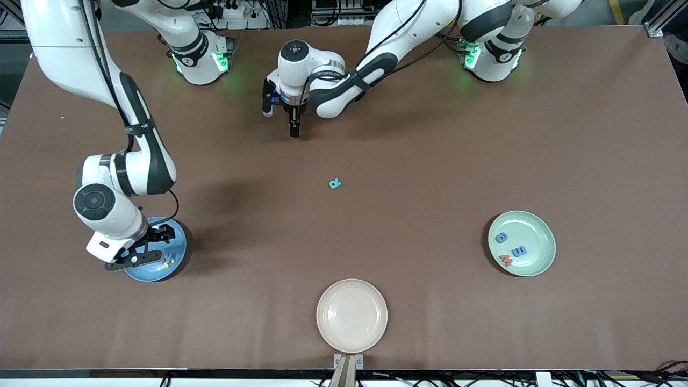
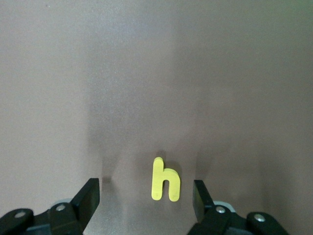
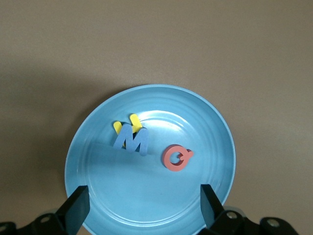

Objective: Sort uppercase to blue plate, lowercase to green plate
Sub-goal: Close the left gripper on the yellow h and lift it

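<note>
Blue plate (image 3: 98, 196) holds M, Q, a yellow letter; green plate (image 1: 540, 236) three lowercase. Left gripper (image 2: 146, 198) — wide — straddles yellow h (image 2: 165, 179); teal letter (image 1: 335, 184) remains mid-table. Right gripper (image 3: 142, 205) gapes empty over the blue plate.

High front camera faces both arms; wrist cameras look down close, right's sharing the blue plate (image 3: 146, 103).

Teal letter (image 1: 335, 184) mid-table, alone

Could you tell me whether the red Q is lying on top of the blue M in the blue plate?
No, the red Q lies flat on the blue plate beside the blue M, with a gap of bare plate between them.
</note>
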Robot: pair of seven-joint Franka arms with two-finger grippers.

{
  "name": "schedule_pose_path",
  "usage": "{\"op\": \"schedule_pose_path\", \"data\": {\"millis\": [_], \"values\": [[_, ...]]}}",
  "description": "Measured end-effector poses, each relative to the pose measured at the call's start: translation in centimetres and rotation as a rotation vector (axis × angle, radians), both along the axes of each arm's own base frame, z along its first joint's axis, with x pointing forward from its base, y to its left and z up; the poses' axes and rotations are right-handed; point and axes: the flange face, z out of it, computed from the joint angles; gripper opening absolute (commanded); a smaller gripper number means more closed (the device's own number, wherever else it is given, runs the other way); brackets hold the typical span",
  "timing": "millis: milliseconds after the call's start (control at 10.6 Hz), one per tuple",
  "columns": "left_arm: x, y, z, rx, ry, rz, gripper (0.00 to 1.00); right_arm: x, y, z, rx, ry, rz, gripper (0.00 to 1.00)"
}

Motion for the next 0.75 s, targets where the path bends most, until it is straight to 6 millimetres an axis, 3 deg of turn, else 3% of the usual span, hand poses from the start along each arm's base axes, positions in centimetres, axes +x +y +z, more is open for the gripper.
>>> {"op": "schedule_pose_path", "data": {"millis": [471,754], "values": [[-0.5,-0.1,-0.1,0.001,0.0,-0.007,0.79,0.0,-1.9,0.0,0.049,-0.003,-0.082,1.0],[-0.5,-0.1,-0.5,0.007,0.001,-0.008,0.63,0.0,-2.7,0.0,0.044,-0.004,-0.094,1.0]]}}
